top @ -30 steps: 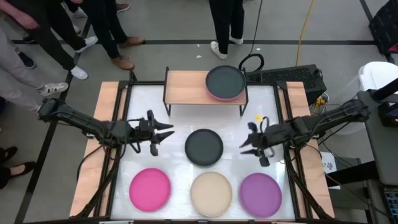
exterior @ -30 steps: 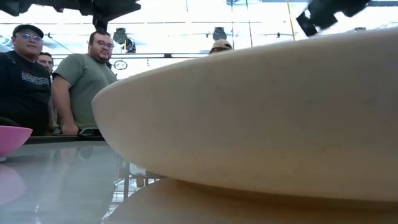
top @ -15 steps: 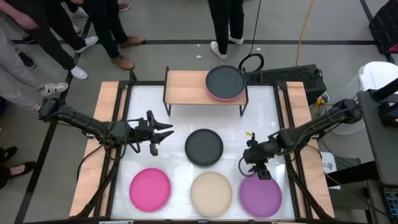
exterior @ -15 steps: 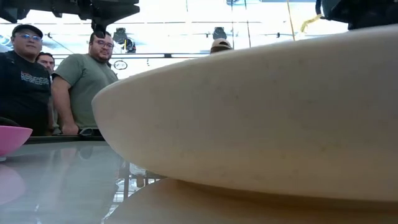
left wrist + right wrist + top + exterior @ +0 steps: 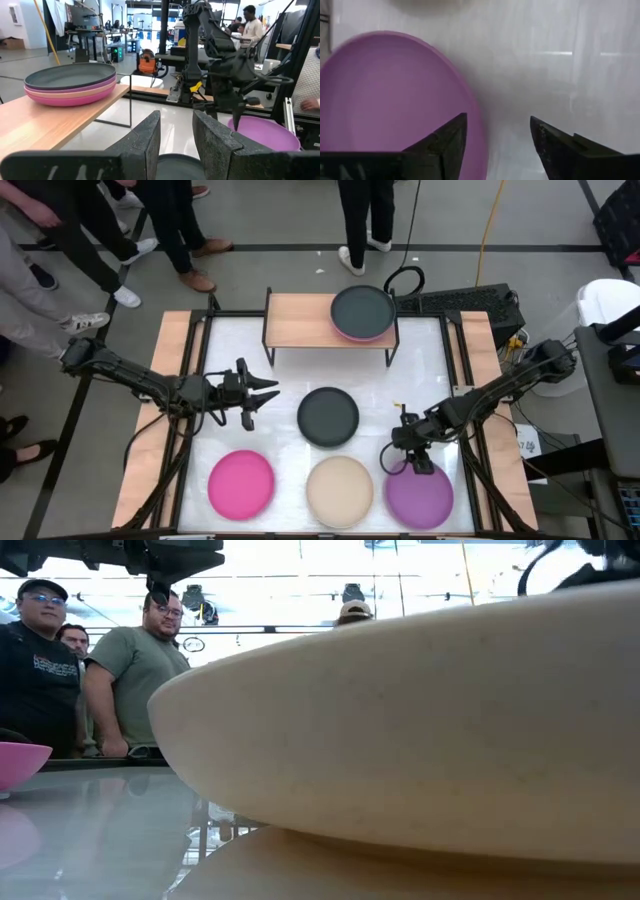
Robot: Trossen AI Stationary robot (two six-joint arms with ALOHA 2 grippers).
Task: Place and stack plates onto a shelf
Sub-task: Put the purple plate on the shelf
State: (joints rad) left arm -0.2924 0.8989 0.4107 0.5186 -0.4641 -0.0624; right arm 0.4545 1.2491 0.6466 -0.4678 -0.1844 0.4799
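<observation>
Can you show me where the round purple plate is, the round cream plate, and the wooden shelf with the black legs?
Round matte purple plate (image 5: pixel 419 493): high view, middle of its dish.
Round matte cream plate (image 5: pixel 339 491): high view, centre of its dish.
Light-wood shelf with thin black legs (image 5: pixel 296 320): high view, bare left part of its top.

Overhead, table-level, two wrist cameras

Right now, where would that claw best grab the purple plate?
Probably at the rim of the purple plate facing the shelf. It lies flat and shallow, so only the raised edge offers a hold; the right end effector hangs open above it, one finger either side.
</observation>
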